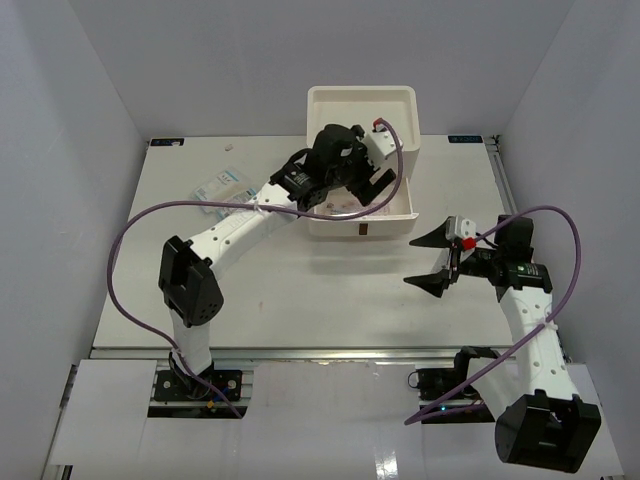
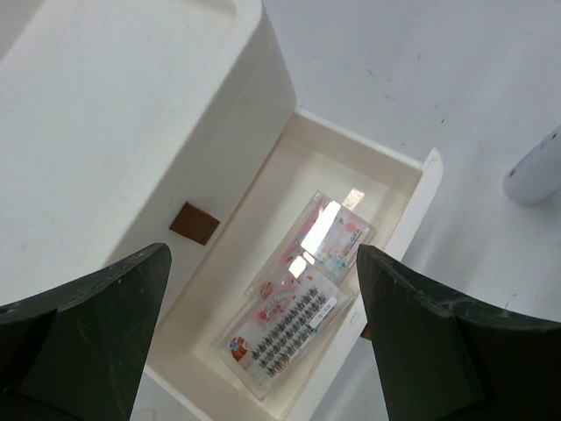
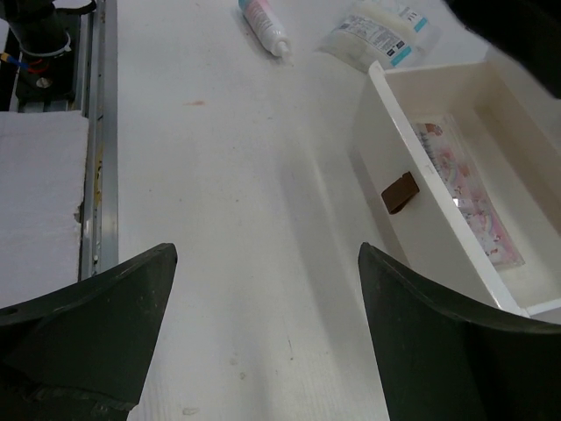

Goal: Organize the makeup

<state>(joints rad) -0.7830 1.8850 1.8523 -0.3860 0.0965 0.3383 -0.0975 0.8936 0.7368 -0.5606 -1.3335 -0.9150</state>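
At left, clear packets (image 1: 222, 188) lie on the table (image 1: 300, 300), with a pink-labelled tube (image 3: 263, 22) just beside them. The left gripper (image 2: 263, 259) hangs over the open drawer (image 2: 419, 206) of the box (image 1: 360, 105), fingers spread wide and empty. Two flat packs (image 2: 298, 307), perhaps lashes, lie in the drawer. Right of it, the right gripper (image 1: 432, 262) hovers over a white bottle on the table, fingers spread and empty.

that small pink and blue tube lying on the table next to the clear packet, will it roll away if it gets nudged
Probably yes: the tube lies on its side on the table and looks round, so a sideways push would likely roll it. Its narrower cap end may make it curve. It looks small, so probably light.
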